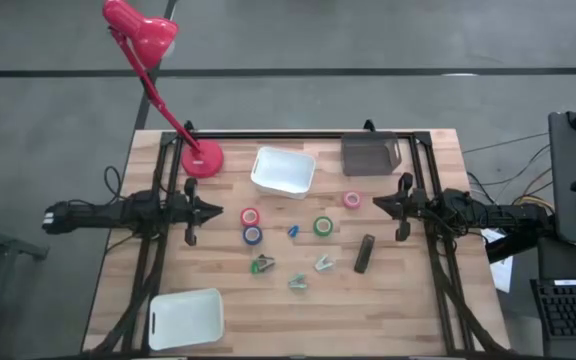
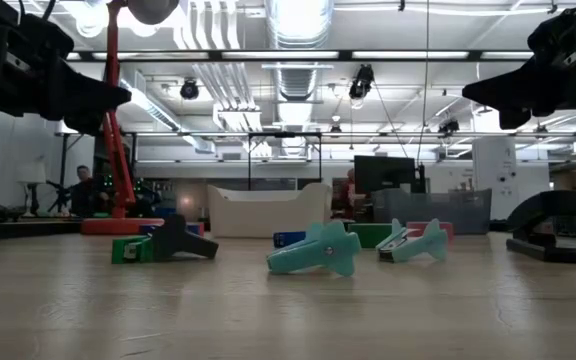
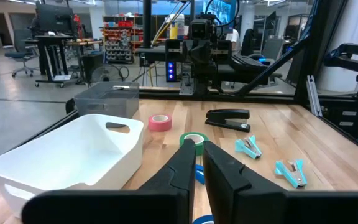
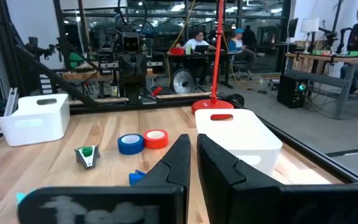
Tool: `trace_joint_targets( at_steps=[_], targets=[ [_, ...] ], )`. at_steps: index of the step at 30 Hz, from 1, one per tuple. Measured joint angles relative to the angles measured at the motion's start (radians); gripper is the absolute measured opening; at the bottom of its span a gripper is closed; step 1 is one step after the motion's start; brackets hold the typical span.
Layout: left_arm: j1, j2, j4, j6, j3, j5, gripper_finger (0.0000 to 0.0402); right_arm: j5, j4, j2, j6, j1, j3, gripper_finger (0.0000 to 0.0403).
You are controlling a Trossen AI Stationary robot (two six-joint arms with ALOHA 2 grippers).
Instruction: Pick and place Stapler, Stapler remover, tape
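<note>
Nothing picked up so far. Left claw (image 1: 208, 210) hangs over the bench's left side, fingers pressed together and empty; right claw (image 1: 380, 204) likewise over the right side, closed on nothing.

Stapler (image 1: 364, 253) lies flat on the wooden bench (image 1: 438, 300), right of centre, nearer the right claw. Only the green and pink tape rolls sit apart: red tape (image 1: 251, 216) just beside blue tape (image 1: 253, 235), green tape (image 1: 323, 226) mid-bench, pink tape (image 1: 352, 200) further back. Three small clawed staple removers (image 1: 297, 282) are scattered in front.

Risks, as I judge them:
- the stapler is a slim, smooth, hard bar; pinched off-centre it could pivot or slip
- the rolls are low, coin-like rings; fingers may skid off the rim or nudge a neighbour, red and blue especially
- the removers are tiny and irregular, easy to knock aside

White bin (image 1: 284, 171), smooth plastic with rounded corners, stands at the back, a second one (image 1: 185, 319) front left
</note>
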Motion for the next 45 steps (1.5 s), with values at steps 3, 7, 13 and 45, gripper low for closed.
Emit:
trace_joint_targets(
  at_steps=[3, 7, 13, 45],
  targets=[
    [0.0, 0.0, 0.0, 0.0, 0.0, 0.0, 0.003, 0.0, 0.0, 0.0, 0.003, 0.0, 0.0, 0.0027],
    [0.0, 0.0, 0.0, 0.0, 0.0, 0.0, 0.0033, -0.001, 0.0, 0.0, 0.052, 0.0, 0.0, 0.0027],
    [0.0, 0.0, 0.0, 0.0, 0.0, 0.0, 0.0033, 0.007, 0.041, 0.0, 0.244, 0.0, -0.001, 0.0027],
    [0.0, 0.0, 0.0, 0.0, 0.0, 0.0, 0.0033, 0.238, 0.443, 0.984, 0.6, -0.001, 0.197, 0.0118]
  ],
)
